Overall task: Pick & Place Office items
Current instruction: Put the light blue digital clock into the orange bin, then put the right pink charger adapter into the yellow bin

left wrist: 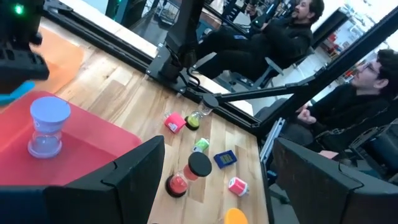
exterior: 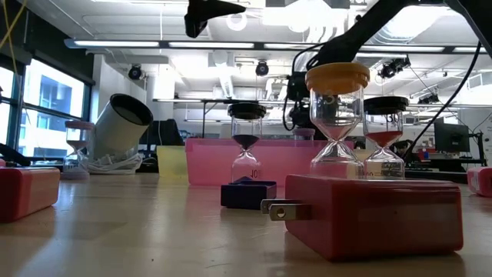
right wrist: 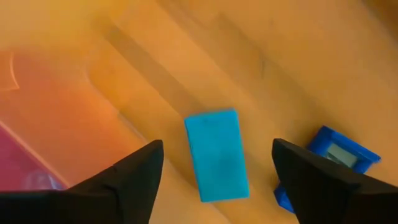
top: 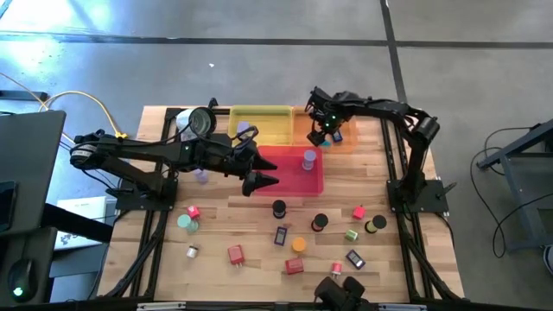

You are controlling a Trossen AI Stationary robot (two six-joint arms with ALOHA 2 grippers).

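The office items are small hourglasses and blocks scattered over the table's near half, among them a black hourglass (top: 278,209) and a red plug block (exterior: 373,211). A lilac hourglass (top: 308,159) stands in the pink tray (top: 294,177), and it also shows in the left wrist view (left wrist: 46,124). My left gripper (top: 270,171) hangs open above the pink tray's left end and touches nothing. My right gripper (right wrist: 217,186) hovers open over the orange tray (top: 346,138). Its fingers stand on either side of a light blue rectangular piece (right wrist: 216,154) lying flat on the tray floor, beside a dark blue piece (right wrist: 326,155).
A yellow tray (top: 259,125) holding a small lilac item (top: 244,131) lies left of the orange tray. A round silver-rimmed object (top: 200,121) lies at the far left. An orange-capped hourglass (exterior: 338,115) stands near the low camera. People sit beyond the table's right side (left wrist: 348,93).
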